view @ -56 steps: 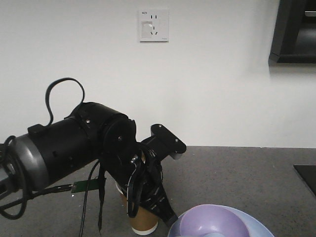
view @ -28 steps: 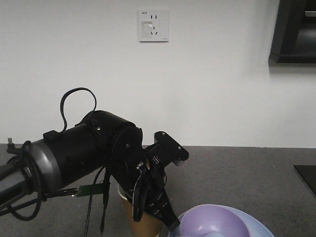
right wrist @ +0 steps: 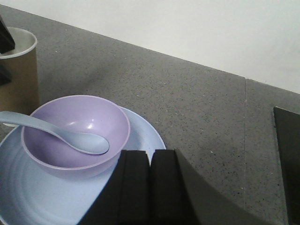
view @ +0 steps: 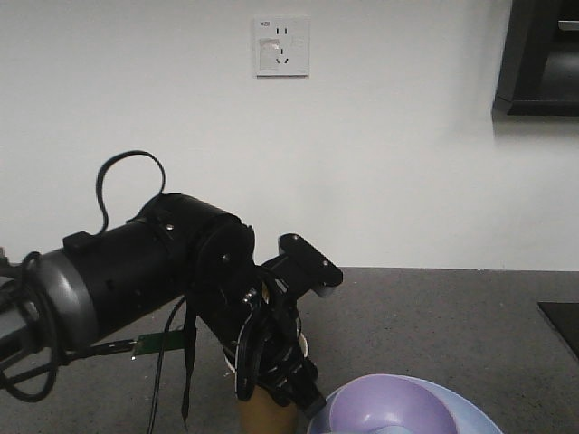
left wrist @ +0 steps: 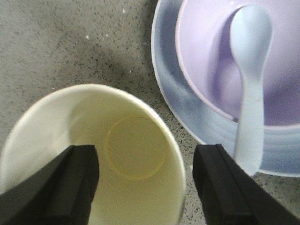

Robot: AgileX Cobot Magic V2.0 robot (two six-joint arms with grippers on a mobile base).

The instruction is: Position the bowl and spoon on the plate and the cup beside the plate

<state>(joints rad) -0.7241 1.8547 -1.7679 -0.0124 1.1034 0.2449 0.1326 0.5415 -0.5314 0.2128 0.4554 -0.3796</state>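
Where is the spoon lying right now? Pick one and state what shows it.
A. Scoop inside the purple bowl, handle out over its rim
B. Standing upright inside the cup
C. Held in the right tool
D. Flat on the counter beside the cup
A. In the right wrist view the spoon has its scoop down inside the bowl and its handle passing out over the rim, above the plate.

Seen from the left wrist, the cup (left wrist: 93, 159) is straddled only at its right wall by the left gripper (left wrist: 145, 185), one finger over the mouth and one outside. The plate (left wrist: 187, 112) crowds it at 2 o'clock; bare counter (left wrist: 70, 42) is left at 12.
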